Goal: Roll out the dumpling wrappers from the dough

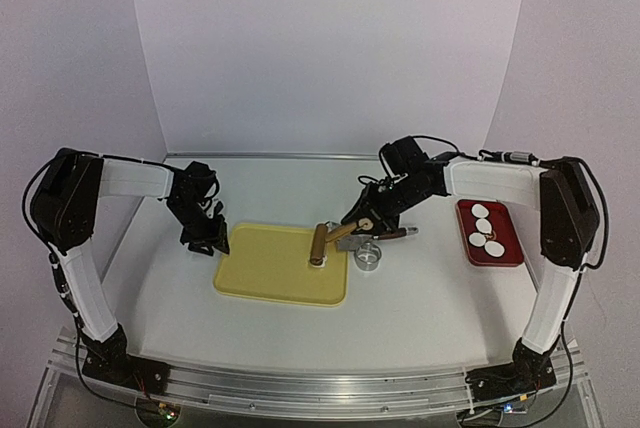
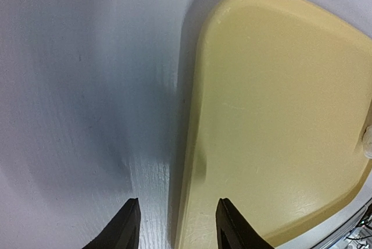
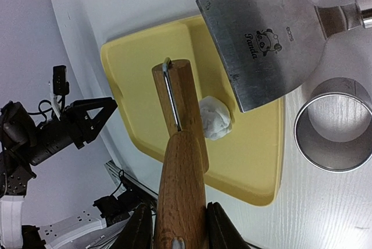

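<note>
The right hand (image 3: 179,228) clamps the pin (image 3: 183,191) by its handle. The roller sits just ahead of the fingers, beside the dough (image 3: 215,118), a small lump on the yellow tray (image 3: 250,167). The dough looks soft and probably sticky, so it is better pressed with the pin than pinched. Finished wrappers (image 1: 484,229), thin and likely floppy, lie on the red tray (image 1: 515,238), well off to that hand's right. A scraper (image 3: 261,45) overhangs the yellow tray's edge beside the dough and a ring (image 3: 332,124) sits near on the bench, crowding the roll. The left hand (image 2: 177,228), half-wide, straddles the yellow tray's rim.
</note>
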Available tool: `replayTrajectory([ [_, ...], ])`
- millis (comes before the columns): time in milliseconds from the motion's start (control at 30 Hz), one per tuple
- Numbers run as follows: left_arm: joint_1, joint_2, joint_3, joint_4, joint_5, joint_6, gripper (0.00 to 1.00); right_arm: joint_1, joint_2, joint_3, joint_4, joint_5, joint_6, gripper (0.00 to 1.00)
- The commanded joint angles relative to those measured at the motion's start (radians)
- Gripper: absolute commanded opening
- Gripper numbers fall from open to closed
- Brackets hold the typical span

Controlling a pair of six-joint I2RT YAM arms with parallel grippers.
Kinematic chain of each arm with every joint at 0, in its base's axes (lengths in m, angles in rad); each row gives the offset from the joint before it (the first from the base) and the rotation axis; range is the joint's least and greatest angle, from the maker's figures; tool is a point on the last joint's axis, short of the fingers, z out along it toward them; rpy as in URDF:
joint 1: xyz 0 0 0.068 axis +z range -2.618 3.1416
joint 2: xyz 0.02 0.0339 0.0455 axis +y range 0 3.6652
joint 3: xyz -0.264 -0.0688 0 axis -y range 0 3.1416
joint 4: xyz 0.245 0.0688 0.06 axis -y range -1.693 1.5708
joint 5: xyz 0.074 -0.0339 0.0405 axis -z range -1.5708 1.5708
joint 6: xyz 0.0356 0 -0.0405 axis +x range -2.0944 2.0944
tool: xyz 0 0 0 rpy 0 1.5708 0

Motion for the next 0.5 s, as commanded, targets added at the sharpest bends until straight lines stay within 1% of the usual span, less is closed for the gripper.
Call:
replayTrajectory([
  [0, 0.005, 0.034, 0.029, 0.027, -0.008, 0.049, 0.38, 0.012, 0.034, 0.052, 0.025, 0.01, 0.032, 0.0],
  [233, 0.005, 0.074, 0.041, 0.021, -0.045, 0.07, 0.22, 0.012, 0.055, 0.034, -0.049, 0.071, 0.061, 0.0],
  [400, 0.005, 0.09, 0.05, 0.017, -0.05, 0.073, 0.13, 0.012, 0.067, 0.04, -0.107, 0.109, 0.06, 0.0],
  [467, 0.005, 0.1, 0.053, 0.018, -0.053, 0.072, 0.12, 0.012, 0.071, 0.039, -0.129, 0.118, 0.056, 0.0],
])
